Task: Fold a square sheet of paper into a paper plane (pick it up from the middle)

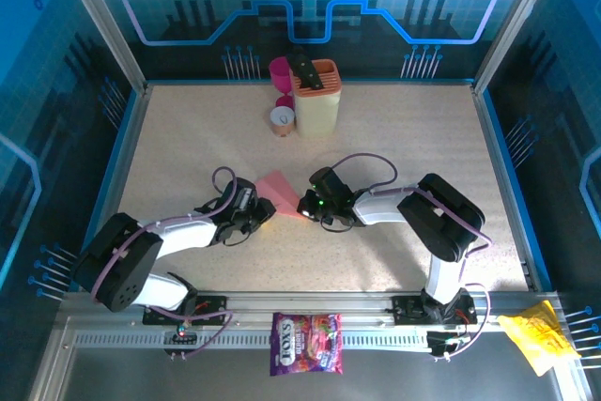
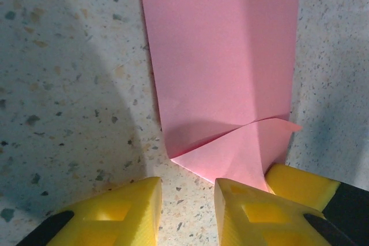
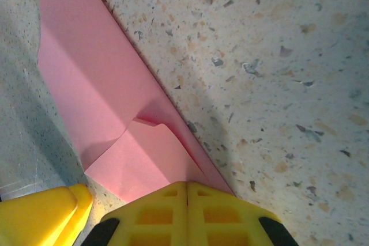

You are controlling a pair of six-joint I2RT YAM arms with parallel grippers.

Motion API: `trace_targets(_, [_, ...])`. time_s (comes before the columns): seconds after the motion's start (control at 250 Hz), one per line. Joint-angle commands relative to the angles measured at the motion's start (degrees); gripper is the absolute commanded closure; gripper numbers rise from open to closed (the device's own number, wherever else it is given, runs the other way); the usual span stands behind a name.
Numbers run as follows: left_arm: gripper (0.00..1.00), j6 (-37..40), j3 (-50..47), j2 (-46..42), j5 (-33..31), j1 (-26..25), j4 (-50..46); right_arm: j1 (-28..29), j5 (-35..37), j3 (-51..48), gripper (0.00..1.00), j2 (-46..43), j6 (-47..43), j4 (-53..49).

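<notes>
Sheet [image 1: 279,190] lies flat mid-table [image 1: 423,138], between the two grippers and already folded into a long narrow strip. That looks like an early stage only. The nose folds are barely begun, the wings are not creased, and nothing resembles a plane yet. The right gripper [image 3: 187,200], jaws pressed together, bears down on the strip's near end. The left gripper [image 2: 187,208] stands just beside it, jaws apart over bare table and holding nothing. One corner flap [image 2: 242,154] is turned in.
</notes>
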Motion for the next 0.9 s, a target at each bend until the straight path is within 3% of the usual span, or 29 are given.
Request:
trace_targets(0.0, [0.68, 0.9, 1.4, 0.8, -1.0, -0.1, -0.2, 1.1, 2.0, -3.7, 1.0, 5.2, 0.6, -10.8])
trace_targets(0.899, [0.73, 3.8, 3.9, 5.5, 0.4, 3.3, 6.8, 1.1, 2.1, -4.4, 1.0, 5.9, 0.5, -10.6])
